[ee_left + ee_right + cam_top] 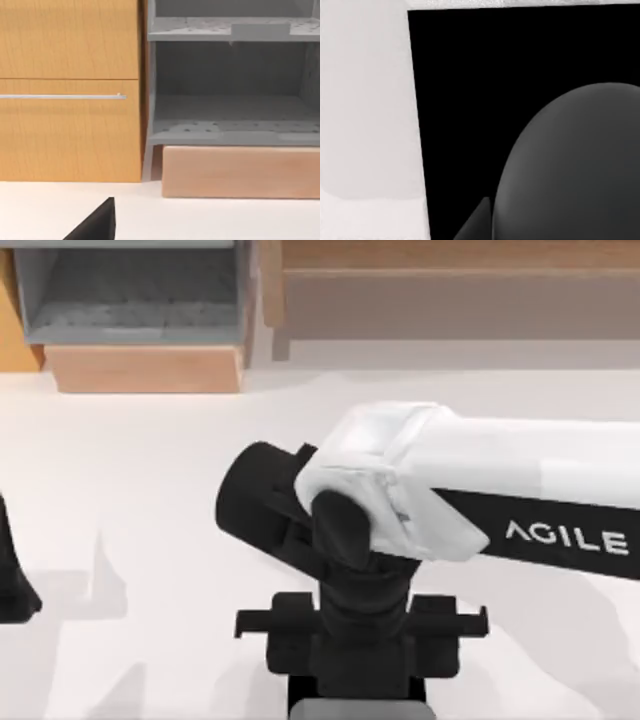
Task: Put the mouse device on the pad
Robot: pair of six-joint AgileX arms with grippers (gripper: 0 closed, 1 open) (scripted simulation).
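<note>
Evidently working right-handed only. Reaching across the white table [120, 500] from the top view's right, with the right gripper [360, 660] pointed straight down above the pad [470, 100]. Probably set that way so that the mouse [575, 170] meets the pad flat rather than on an edge.

Seen from the right wrist: looking down on the black pad, with its straight side edge and a strip of pale table beyond it. Looming close over the pad's surface, the rounded grey back of the mouse, well inside that edge. Cannot tell whether resting on the pad or carried just above it. Cannot tell either how wide or narrow the right gripper is set, or whether it grips the mouse at all.

Judging by that, near the end of the task: over the target and lined up, with only the last lowering and the letting go to confirm. Worth keeping the mouse inside the pad's border, since a release close to the edge could leave it half on the table.

Parked well apart from the pad, at the top view's left edge: the left arm [10, 580]. Left gripper [97, 222] aimed at the far side of the table, toward a grey shelf unit [230, 115], a wooden cabinet [70, 130] beside it and a wooden block [240, 172] beneath the shelf. Opening of that gripper not to be told. Kept back there, presumably, to leave room above the pad.
</note>
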